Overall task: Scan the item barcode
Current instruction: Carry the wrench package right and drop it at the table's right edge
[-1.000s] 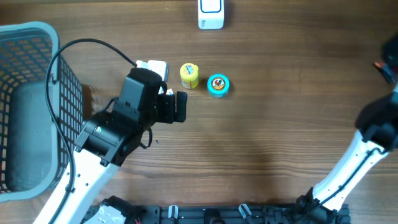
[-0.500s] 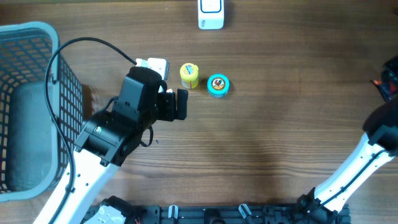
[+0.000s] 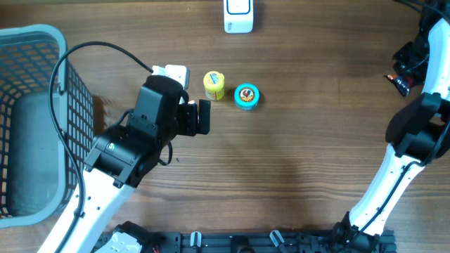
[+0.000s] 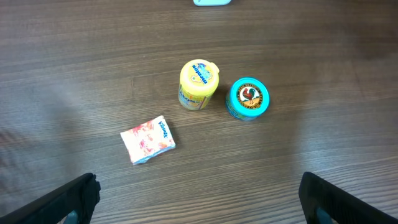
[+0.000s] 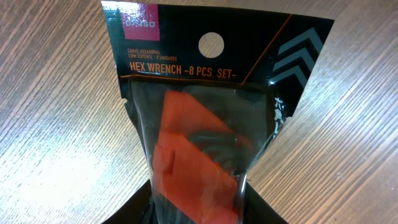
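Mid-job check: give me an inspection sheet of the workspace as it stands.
Surface: wood table, no spills seen.
Job's things: hex wrench pack held by the right gripper; white device at the far edge, likely the scanner.
Clutter: yellow tub, teal tin and tissue pack, loose near the left gripper.
Grippers: left gripper open and empty; right gripper shut on the pack, far right.
Cables: black cable loops from the left arm over the basket.
Surroundings: basket at the left edge.
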Tool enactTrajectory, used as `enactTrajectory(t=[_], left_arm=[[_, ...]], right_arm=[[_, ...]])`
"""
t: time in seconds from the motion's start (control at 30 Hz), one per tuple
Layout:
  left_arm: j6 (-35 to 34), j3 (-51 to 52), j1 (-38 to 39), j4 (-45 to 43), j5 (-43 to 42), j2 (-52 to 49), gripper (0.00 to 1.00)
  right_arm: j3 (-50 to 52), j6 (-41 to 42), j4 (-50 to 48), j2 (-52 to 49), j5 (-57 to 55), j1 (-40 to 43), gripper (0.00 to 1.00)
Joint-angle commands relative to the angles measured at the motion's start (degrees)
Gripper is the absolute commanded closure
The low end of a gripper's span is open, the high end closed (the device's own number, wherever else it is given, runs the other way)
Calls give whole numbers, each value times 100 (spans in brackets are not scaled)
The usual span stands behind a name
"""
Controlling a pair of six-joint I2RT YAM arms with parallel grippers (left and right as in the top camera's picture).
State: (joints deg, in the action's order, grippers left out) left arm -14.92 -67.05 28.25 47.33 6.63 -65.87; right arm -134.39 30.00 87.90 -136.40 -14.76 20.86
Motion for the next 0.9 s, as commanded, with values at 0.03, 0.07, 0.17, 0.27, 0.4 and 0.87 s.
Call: enactTrajectory(t=[0.03, 0.07, 0.17, 0.27, 0.4, 0.87], left_arm=[[-7, -46, 42, -13, 98, 94, 0], [-7, -46, 42, -15, 98, 94, 0], [-7, -46, 42, -17, 98, 94, 0], [-9, -46, 42, -13, 98, 94, 0], [-9, -46, 42, -15, 98, 94, 0], [-9, -46, 42, 35, 96, 94, 0]], right_arm=[[-2, 157, 131, 269, -197, 9, 95], [-2, 157, 219, 269, -195, 9, 95], [-2, 68, 369, 273, -199, -2, 95], [-2, -48, 407, 354, -186, -20, 95], [0, -330, 229, 590, 177, -101, 95], [758, -92, -389, 1027, -286, -136, 95]])
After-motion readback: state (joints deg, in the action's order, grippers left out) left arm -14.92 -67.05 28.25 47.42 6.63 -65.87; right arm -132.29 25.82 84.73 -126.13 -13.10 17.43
